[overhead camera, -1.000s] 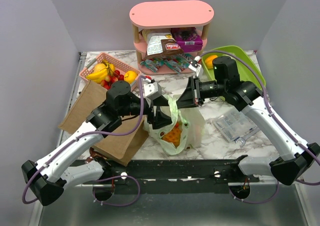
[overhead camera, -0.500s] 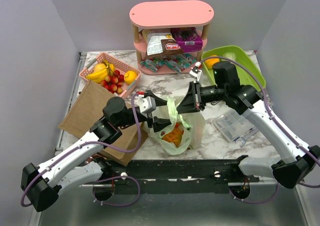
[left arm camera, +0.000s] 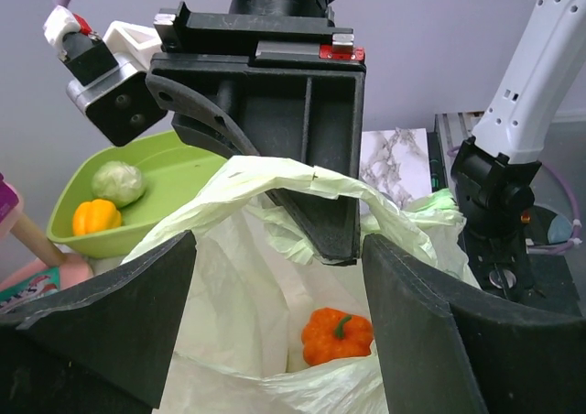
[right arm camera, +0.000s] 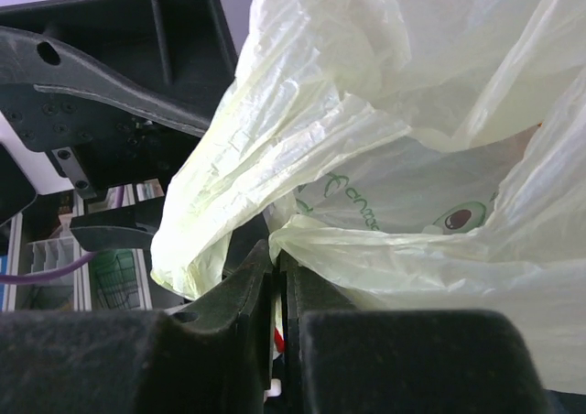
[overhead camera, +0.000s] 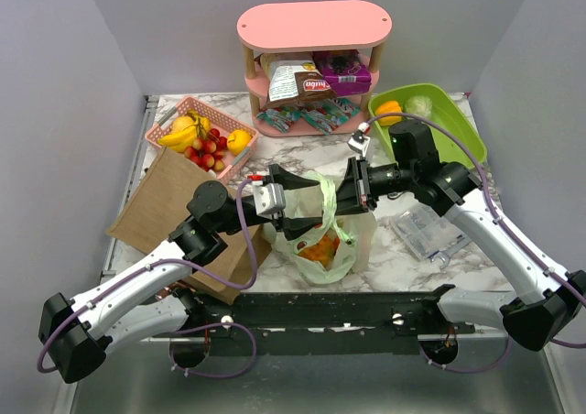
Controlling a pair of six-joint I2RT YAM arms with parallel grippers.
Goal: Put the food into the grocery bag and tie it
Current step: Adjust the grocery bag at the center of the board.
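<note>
Grocery bag [overhead camera: 353, 233], with an orange pepper [left arm camera: 337, 335] inside, is pinched at its rim by the right fingers [right arm camera: 229, 304], while the left fingers [left arm camera: 105, 318] gape open.

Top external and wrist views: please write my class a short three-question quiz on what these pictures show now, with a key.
1. True or false: the left gripper has its jaws wide open, facing the bag's mouth.
2. Where does the orange pepper lie? A) on the pink shelf; B) inside the grocery bag; C) in the brown paper bag.
3. Fill in: the right gripper is shut on a fold of the ____.

Key: 1 true; 2 B; 3 grocery bag.
</note>
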